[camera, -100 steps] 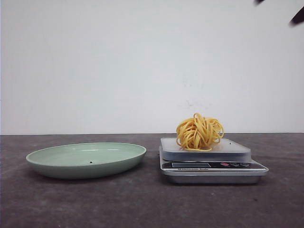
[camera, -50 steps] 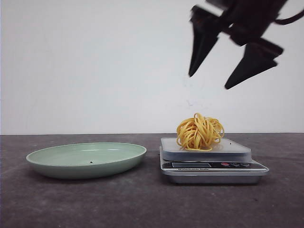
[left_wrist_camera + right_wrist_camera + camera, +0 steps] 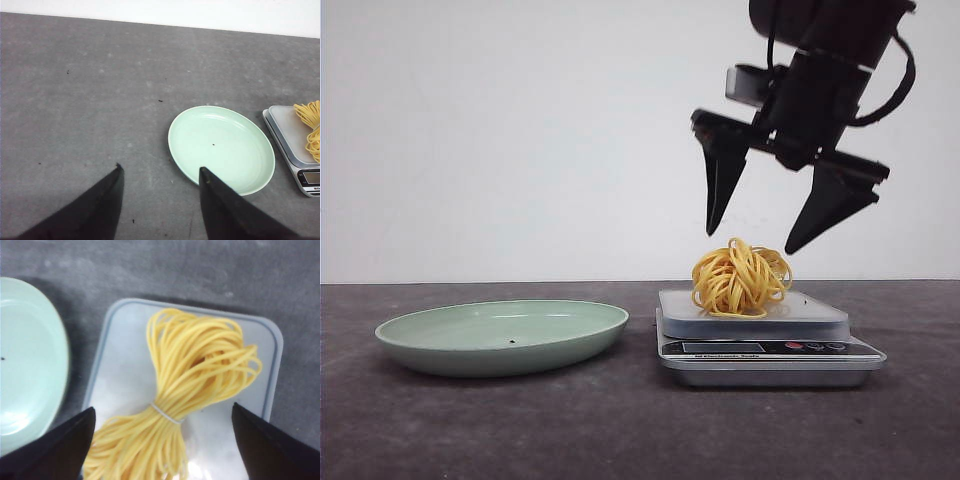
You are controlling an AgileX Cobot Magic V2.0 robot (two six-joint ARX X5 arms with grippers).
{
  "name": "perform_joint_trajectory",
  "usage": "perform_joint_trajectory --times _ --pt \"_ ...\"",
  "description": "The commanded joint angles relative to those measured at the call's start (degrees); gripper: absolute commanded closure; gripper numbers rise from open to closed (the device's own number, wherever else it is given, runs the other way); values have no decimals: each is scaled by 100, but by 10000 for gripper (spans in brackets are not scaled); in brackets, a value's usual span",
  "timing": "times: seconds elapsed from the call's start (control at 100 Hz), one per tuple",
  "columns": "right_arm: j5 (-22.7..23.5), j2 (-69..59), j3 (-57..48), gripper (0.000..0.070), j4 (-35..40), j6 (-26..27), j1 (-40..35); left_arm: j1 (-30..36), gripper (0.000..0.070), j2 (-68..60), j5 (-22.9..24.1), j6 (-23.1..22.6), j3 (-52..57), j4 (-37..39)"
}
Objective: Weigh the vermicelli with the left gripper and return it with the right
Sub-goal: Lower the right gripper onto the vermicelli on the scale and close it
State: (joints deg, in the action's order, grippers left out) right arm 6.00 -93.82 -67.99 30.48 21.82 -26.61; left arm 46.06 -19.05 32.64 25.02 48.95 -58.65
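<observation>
In the front view, a bundle of yellow vermicelli (image 3: 740, 277) is seen resting on the platform of a kitchen scale (image 3: 765, 336), which stands on the dark desk (image 3: 620, 430). A pale green plate (image 3: 502, 336) is set just to the left of the scale, close to it but not touching. The right gripper (image 3: 752, 240) is held directly above the vermicelli, its jaws spread wide apart, with the two dark fingertips pointing down on either side of the bundle's top; no contact with the noodles is visible. The left gripper is not seen in this view.

In the left wrist view, the left gripper (image 3: 159, 174) is shown with its jaws apart and nothing between them, above bare desk beside the plate (image 3: 221, 148). The scale (image 3: 292, 147) and part of the vermicelli (image 3: 311, 127) are caught at the frame's edge.

In the right wrist view, the vermicelli (image 3: 190, 390) is seen from above, lying on the scale's platform (image 3: 125, 365) and bound by a thin band near its middle. The right gripper's (image 3: 162, 412) fingertips are seen wide apart, one on each side of the bundle. The plate's rim (image 3: 60, 355) is visible beside the scale.
</observation>
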Motion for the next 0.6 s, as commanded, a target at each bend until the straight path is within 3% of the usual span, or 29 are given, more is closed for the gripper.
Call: perform_joint_trajectory --times 0.0,0.19,0.26,0.59 --pt "-11 -201 -111 148 -83 179 -44 57 428 -9 20 -48 70 -7" --pt "-4 -450 -111 151 -122 304 -44 57 428 -9 20 -57 70 -57" --pt "-4 -509 -111 198 -127 337 -46 57 428 -9 20 -59 70 -55" --pt "-9 -535 -111 692 -249 505 -107 57 428 -9 44 -188 70 -50"
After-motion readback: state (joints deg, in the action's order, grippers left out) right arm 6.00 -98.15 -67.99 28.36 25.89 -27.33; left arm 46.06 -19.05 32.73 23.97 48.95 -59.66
